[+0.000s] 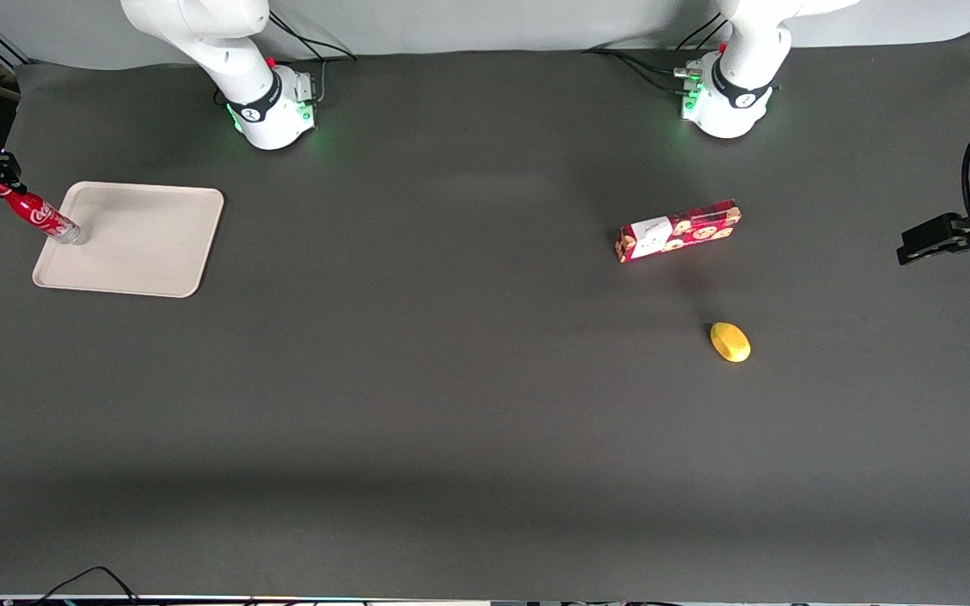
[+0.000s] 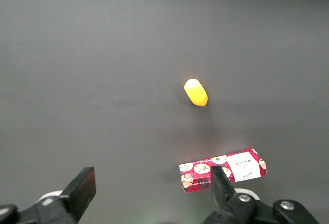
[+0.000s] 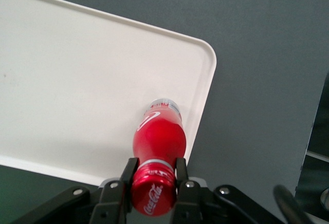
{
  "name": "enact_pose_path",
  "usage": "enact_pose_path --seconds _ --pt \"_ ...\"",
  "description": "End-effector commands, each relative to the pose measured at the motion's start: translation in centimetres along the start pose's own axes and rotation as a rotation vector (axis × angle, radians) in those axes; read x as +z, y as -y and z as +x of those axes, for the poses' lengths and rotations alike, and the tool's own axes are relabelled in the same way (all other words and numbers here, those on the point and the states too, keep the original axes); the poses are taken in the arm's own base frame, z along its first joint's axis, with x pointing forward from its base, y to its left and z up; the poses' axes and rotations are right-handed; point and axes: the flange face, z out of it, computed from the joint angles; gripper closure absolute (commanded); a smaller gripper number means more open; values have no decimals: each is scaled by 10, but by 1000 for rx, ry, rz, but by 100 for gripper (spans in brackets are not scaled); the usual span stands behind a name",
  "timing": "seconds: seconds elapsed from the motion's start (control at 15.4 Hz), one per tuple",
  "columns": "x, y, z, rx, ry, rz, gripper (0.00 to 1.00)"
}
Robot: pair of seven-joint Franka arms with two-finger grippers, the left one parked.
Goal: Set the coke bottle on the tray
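light: even, soft overhead | shadows: faint, diffuse | glare: green glow at arm bases | focus: sharp

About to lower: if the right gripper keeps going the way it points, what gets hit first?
Probably the tray. The gripper holds the coke bottle by its cap, base aimed at the tray floor near its rim; contact is unclear.

Right gripper clamped at the working arm's end of the table

The gripper hangs low at the table's edge, its two black fingers pressed against either side of the coke bottle's red cap, the wrist directly above.
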Motion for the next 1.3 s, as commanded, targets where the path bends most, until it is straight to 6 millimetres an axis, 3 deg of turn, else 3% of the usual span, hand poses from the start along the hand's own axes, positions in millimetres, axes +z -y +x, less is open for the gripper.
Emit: enact_pose_path --seconds 0.0,0.59,0.65,0.78,0.85,0.98,1.04,1.24 --pt "6 -4 -1 -46 20 -26 100" --pt "14 -6 -4 -47 42 -30 100" --pt "14 -6 -4 -47 43 -30 82" --pt "14 -6 -4 -46 43 -29 55" --pt "14 -6 -3 -44 40 -29 31" --pt "14 -6 -3 -43 37 -33 5" --pt "14 -6 -3 -44 38 -30 0" --pt "9 -3 4 -34 24 -27 0"
